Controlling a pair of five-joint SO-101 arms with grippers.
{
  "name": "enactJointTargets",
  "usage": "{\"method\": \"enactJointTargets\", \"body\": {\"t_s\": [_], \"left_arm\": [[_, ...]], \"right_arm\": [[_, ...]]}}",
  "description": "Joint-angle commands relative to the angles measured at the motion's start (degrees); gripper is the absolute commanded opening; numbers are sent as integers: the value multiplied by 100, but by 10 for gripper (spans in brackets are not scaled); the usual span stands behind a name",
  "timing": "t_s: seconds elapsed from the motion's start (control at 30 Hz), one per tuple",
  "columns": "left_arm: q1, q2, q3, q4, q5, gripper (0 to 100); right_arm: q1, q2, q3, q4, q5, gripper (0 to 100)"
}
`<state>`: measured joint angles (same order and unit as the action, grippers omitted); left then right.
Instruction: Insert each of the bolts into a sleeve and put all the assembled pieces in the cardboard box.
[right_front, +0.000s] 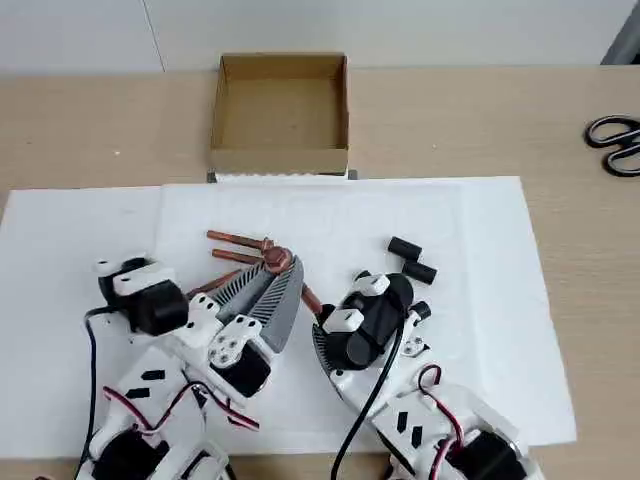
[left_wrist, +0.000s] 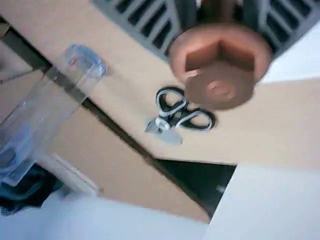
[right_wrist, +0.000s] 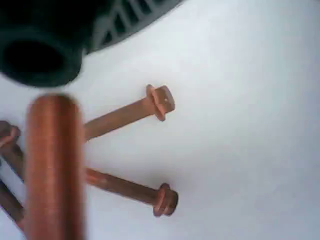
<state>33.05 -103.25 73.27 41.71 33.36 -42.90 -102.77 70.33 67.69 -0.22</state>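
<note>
- Left claw (right_front: 275, 272) is clenched on a bolt (left_wrist: 220, 65); right claw (right_front: 322, 325) grasps a black sleeve (right_wrist: 40, 55).
- Insertion under way: shaft tip sits just beside the sleeve's mouth.
- Next: align, push home, then carry to the cardboard box (right_front: 280, 160).

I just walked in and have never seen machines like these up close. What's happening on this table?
The robot is working on fitting a bolt into a sleeve. Its left gripper pinches a copper bolt near the head. The right gripper holds a black sleeve close to the tip of that bolt's shank, which seemingly isn't inside yet. Other loose bolts and sleeves lie on the white sheet. No assembled piece is in the cardboard box yet.
</note>
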Motion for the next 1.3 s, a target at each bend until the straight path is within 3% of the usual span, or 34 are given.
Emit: {"method": "enactJointTargets", "body": {"t_s": [0.0, 0.53, 0.83, 1.03, 1.27], "left_arm": [[18, -44, 66, -255, 26, 5], [44, -53, 409, -237, 35, 5], [396, -53, 409, -220, 35, 5], [440, -62, 374, 378, 35, 5], [1046, -53, 207, 1336, -44, 5]], "right_arm": [[-31, 4, -44, -136, -62, 3], [-31, 4, -44, -171, -62, 3], [-31, 13, -44, -171, -62, 3], [-31, 13, -53, -171, -53, 3], [-488, 13, -53, -171, 264, 3]]}}
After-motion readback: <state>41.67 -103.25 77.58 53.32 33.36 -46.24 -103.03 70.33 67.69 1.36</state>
